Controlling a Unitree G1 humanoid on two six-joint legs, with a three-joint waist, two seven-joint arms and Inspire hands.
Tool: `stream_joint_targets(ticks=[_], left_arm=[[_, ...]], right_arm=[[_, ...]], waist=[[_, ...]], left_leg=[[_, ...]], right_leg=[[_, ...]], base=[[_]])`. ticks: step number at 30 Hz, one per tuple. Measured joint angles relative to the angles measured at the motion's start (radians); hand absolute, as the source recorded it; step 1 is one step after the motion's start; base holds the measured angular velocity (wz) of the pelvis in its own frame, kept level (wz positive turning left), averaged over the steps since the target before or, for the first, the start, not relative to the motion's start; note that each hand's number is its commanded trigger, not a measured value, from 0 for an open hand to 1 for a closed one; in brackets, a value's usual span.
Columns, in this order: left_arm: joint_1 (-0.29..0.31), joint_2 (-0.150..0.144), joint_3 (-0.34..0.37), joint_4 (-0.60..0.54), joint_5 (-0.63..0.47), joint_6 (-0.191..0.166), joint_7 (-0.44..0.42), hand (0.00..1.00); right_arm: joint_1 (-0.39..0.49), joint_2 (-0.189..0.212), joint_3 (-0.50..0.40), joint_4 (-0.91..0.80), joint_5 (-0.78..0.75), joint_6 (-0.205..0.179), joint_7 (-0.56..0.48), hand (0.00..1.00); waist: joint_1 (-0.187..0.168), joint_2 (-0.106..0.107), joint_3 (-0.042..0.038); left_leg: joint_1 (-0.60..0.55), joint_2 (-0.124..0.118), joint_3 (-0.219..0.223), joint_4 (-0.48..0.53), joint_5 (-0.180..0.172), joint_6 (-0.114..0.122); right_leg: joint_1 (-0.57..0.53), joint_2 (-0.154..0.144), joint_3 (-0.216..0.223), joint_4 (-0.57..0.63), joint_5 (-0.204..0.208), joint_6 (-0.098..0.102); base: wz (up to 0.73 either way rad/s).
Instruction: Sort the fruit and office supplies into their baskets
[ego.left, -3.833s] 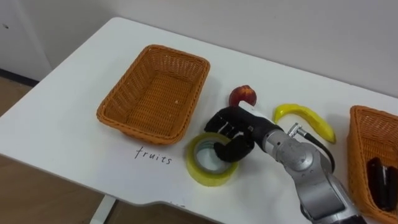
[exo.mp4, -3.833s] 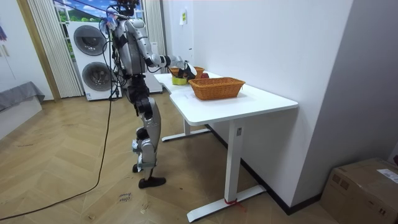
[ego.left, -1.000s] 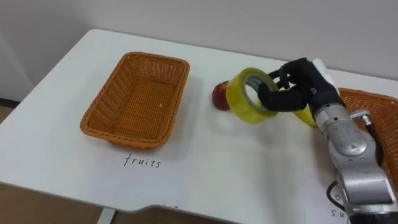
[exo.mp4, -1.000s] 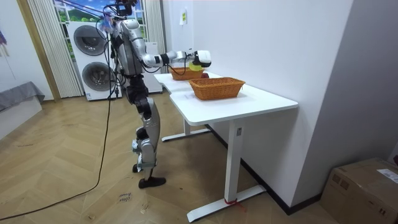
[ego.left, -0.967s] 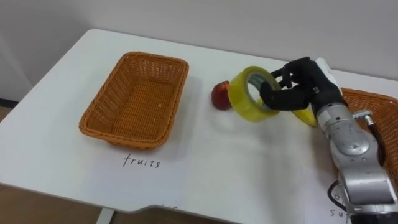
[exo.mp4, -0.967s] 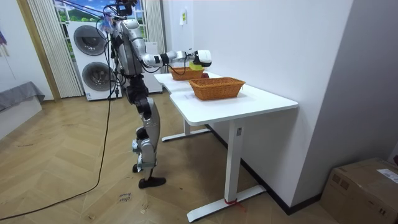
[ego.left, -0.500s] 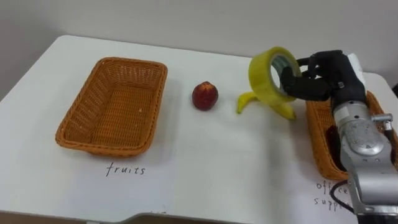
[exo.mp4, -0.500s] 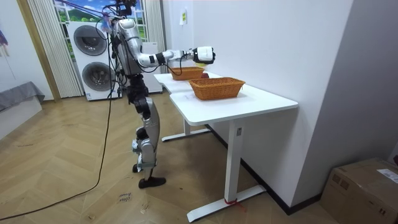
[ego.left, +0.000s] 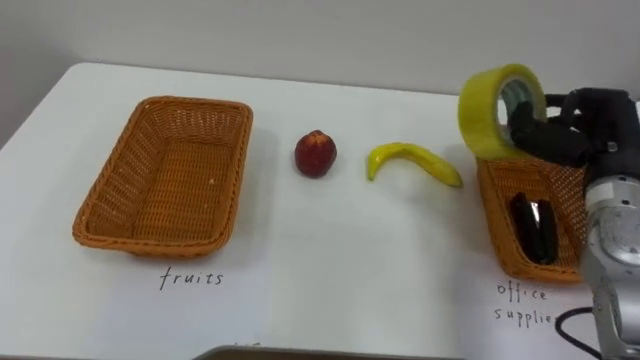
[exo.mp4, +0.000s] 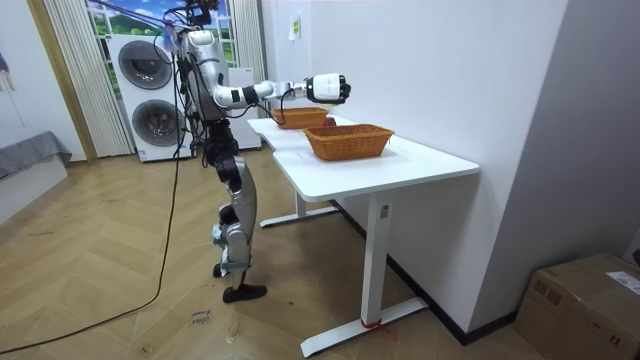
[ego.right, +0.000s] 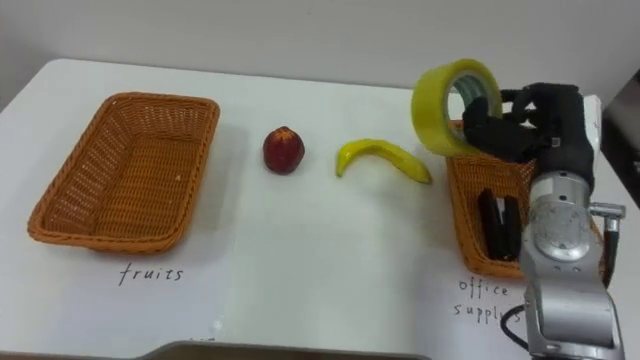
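My right hand (ego.left: 572, 130) is shut on a yellow roll of tape (ego.left: 498, 108), with fingers curled through its hole. It holds the roll in the air above the left rim of the office-supplies basket (ego.left: 496, 222), which has a black item (ego.left: 535, 228) inside. A banana (ego.left: 412, 161) and a red fruit (ego.left: 315, 153) lie on the white table between the two baskets. The wicker basket (ego.left: 100, 195) above the handwritten word "fruits" is empty. In the room view I stand at the table's end with my right hand (exo.mp4: 328, 88) stretched over it.
Handwritten labels mark the table in front of each basket. The table's front edge (ego.left: 300, 352) runs close below. In the room view a washing machine (exo.mp4: 145, 65) stands behind me, and a cardboard box (exo.mp4: 585, 300) sits on the floor at the far right.
My right hand lifted the tape roll off the table near the fruit basket and carried it right, to above the office-supplies basket. The eye view has shifted right too.
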Motion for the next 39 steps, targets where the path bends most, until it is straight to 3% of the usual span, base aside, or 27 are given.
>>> stream_joint_targets(ticks=[7, 16, 39], left_arm=[[0.012, 0.000, 0.046, 0.002, 0.000, 0.000, 0.001, 0.00], [0.026, 0.001, 0.045, 0.000, 0.001, 0.001, 0.001, 0.00], [0.031, 0.002, 0.042, -0.007, -0.001, 0.000, -0.022, 0.00]], right_arm=[[0.021, -0.001, -0.068, 0.000, 0.003, 0.000, -0.044, 1.00], [0.042, -0.008, -0.068, 0.003, 0.005, -0.002, -0.068, 1.00], [0.063, -0.010, -0.069, 0.035, 0.001, -0.002, -0.043, 1.00]], waist=[[-0.004, 0.003, -0.0003], [-0.016, -0.005, 0.0066], [-0.036, -0.008, 0.0047]], left_leg=[[0.002, -0.001, 0.004, 0.000, 0.000, 0.000], [0.001, -0.004, 0.007, -0.001, 0.000, 0.000], [0.000, -0.003, 0.017, -0.009, 0.000, 0.001]], right_leg=[[0.000, 0.002, 0.004, 0.000, 0.000, 0.000], [-0.003, 0.000, 0.013, -0.004, -0.003, 0.003], [-0.015, 0.001, 0.025, -0.003, -0.004, 0.005]], base=[[-0.01], [0.00], [-0.01]])
